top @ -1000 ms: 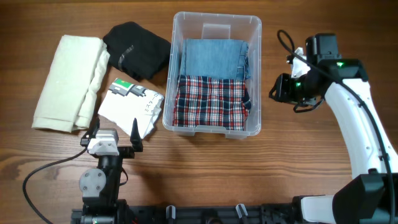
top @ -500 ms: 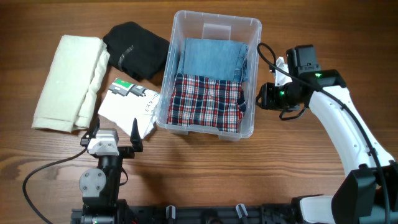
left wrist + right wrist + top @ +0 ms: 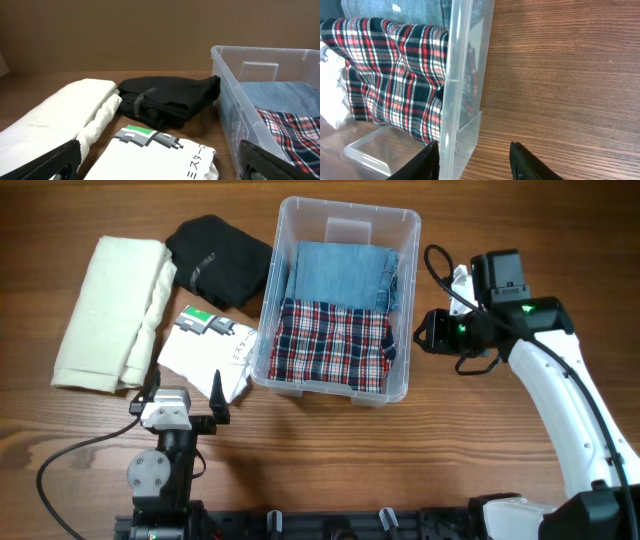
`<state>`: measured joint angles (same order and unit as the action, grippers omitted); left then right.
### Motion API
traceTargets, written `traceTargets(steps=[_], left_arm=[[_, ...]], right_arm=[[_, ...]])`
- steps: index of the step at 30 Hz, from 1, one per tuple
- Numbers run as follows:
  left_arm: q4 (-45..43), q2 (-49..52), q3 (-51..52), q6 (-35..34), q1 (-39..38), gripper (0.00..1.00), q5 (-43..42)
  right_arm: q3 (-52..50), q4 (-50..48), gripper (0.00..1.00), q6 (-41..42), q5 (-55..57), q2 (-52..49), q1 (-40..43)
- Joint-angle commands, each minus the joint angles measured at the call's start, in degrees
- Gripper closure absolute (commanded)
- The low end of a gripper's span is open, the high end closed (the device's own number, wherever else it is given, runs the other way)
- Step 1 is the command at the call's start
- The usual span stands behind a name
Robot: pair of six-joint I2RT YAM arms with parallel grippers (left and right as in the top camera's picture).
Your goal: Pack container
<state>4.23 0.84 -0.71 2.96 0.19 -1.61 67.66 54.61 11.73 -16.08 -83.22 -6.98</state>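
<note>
Overhead: the container [image 3: 349,208] sits slightly askew on the worktop [image 3: 470,470]. Its side wall is just ahead of the right claw [image 3: 428,333], and folded denim [image 3: 340,272] and plaid cloth [image 3: 330,345] lie inside. The left claw [image 3: 184,392] is spread and empty, with a white printed shirt [image 3: 212,352] just ahead of it.

Left wrist: beyond the shirt lies a black garment [image 3: 218,260]. A cream cloth [image 3: 110,310] is ahead to the claw's left and the container ahead to its right.

Right wrist: the fingers stand apart, gripping nothing. One finger is beside the container's rim, though I cannot tell whether it touches. The other is over bare worktop.
</note>
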Motion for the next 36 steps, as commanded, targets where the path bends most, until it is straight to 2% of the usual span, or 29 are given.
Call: traceTargets(steps=[1,5,9,14,20,29,36], left_arm=[[0.07,-0.46,0.39,1.11,0.42,0.00,-0.09],[0.07,-0.46,0.39,1.11,0.42,0.00,-0.09],[0.04,-0.46,0.39,1.11,0.42,0.00,-0.09],[0.07,-0.46,0.39,1.11,0.42,0.00,-0.09],[0.07,-0.46,0.39,1.11,0.42,0.00,-0.09],[0.07,-0.46,0.39,1.11,0.42,0.00,-0.09],[0.07,-0.46,0.39,1.11,0.42,0.00,-0.09]], right_arm=[[1.31,1.14,0.55,2.12,-0.94,1.22,-0.31],[-0.96,-1.18,0.55,6.51,-0.96,1.05,-1.29],[-1.42,-3.91,0.56,7.23,-1.33,1.03,-5.46],[-1.42,-2.82,0.55,12.50,6.49,1.03,-8.57],[-2.10,-1.64,0.55,13.03,8.83,1.03,-9.84],[-9.03,-5.16,0.55,13.55,10.67,1.03,-9.88],[-9.07,-5.14,0.55,10.51,19.23,1.05,-9.88]])
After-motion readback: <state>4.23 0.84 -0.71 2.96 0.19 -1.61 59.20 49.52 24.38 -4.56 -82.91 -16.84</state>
